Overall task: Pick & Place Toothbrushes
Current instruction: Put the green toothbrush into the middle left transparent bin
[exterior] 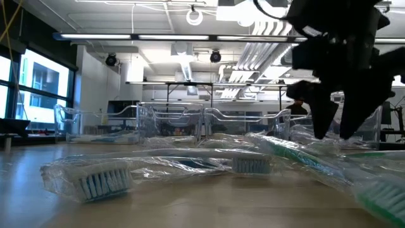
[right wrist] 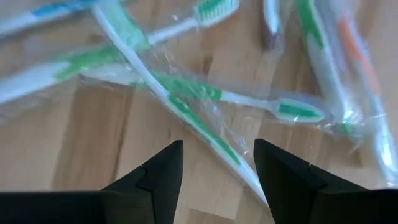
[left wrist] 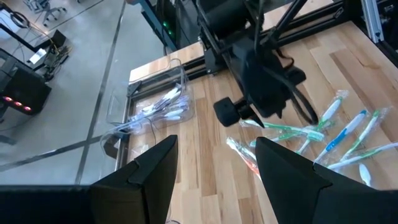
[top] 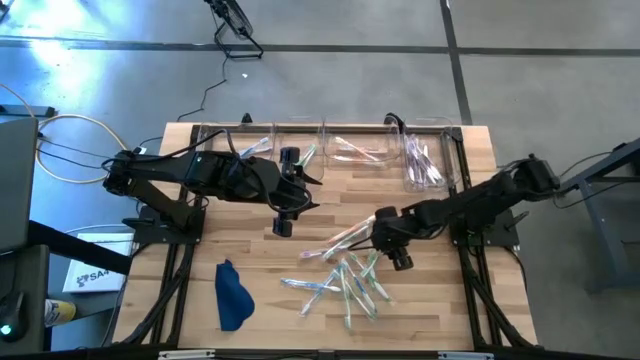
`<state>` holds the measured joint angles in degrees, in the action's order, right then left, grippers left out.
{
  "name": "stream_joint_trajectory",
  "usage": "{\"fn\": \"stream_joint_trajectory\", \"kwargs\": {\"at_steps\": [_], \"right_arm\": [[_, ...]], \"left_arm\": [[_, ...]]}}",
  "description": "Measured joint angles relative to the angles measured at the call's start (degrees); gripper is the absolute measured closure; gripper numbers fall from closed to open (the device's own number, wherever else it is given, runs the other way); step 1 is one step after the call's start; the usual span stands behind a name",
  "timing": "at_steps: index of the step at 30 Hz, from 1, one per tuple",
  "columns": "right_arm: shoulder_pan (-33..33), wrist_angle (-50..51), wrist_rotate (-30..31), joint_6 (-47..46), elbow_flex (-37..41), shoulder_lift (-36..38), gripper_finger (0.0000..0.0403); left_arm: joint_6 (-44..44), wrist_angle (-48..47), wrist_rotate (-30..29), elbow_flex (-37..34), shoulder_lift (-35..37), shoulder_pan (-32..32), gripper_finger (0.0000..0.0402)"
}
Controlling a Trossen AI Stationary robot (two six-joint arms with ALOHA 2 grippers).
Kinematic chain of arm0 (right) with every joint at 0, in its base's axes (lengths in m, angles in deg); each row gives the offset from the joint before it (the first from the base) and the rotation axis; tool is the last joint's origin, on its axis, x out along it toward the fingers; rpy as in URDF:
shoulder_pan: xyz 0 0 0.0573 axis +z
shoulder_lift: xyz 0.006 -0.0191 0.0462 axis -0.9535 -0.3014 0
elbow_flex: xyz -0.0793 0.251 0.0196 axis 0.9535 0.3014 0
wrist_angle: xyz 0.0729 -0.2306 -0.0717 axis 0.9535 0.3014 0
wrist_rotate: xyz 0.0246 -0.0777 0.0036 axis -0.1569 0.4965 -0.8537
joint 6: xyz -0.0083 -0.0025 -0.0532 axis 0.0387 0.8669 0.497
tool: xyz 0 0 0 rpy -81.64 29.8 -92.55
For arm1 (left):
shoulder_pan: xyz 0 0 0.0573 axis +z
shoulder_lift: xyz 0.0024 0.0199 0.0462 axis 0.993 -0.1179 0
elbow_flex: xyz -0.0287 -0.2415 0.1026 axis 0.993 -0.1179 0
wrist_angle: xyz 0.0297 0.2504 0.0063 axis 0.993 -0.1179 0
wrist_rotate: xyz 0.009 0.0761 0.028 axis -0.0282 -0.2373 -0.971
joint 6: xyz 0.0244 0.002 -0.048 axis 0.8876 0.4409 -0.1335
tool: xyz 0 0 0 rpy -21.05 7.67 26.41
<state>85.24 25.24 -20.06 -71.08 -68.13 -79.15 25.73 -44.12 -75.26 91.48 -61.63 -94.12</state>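
Near edge of the table: dark blue cloth lying toward the left corner, apart from everything else. Loose toothbrushes in clear wrappers are heaped right of centre, crossing and overlapping one another.

Right gripper hangs over the heap's right side, fingers spread, nothing between them. Its wrist view shows green-handled toothbrushes directly ahead, wrappers overlapping.

Left gripper sits mid-table left of the heap, fingers likewise apart and empty.

Far edge: row of clear bins, several already holding toothbrushes.

Risks, as judged: closing on overlapped wrappers could lift two brushes at once, or drag a neighbour off the heap. Glossy film may slip out of a shallow pinch. The arms stand near each other mid-table, so a carry toward the bins could cross the left arm's reach.

Hard to make out: how many bins there are and the count in each, probably four; glare hides the dividers. In the low view the right gripper is cut off at the top.
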Motion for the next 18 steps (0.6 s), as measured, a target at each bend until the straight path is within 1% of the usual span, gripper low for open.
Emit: {"fn": "stream_joint_trajectory", "kwargs": {"at_steps": [3, 7, 13, 15, 18], "right_arm": [[0.0, -1.65, -0.1, 0.31, 0.0, -3.05, 0.0213], [0.04, -1.28, -0.27, 1.5, 0.0, -6.4, 0.0213], [0.07, -1.4, 0.75, 1.55, -0.22, -7.64, 0.0214], [0.05, -1.27, 1.01, 1.53, -0.13, -7.34, 0.0223], [0.0, -1.19, 1.08, 1.53, -0.11, -7.3, 0.0251]], "left_arm": [[0.01, 0.0, 0.0, 0.0, 0.0, 0.0, 0.0192], [0.01, -0.02, 0.0, 0.0, 0.0, 0.0, 0.0192], [0.01, -0.69, 0.02, 0.0, 0.0, 0.0, 0.0192], [0.01, -1.05, 0.02, 0.0, 0.0, 0.0, 0.0192], [0.01, -1.01, 0.02, 0.0, 0.0, 0.0, 0.0192]]}}
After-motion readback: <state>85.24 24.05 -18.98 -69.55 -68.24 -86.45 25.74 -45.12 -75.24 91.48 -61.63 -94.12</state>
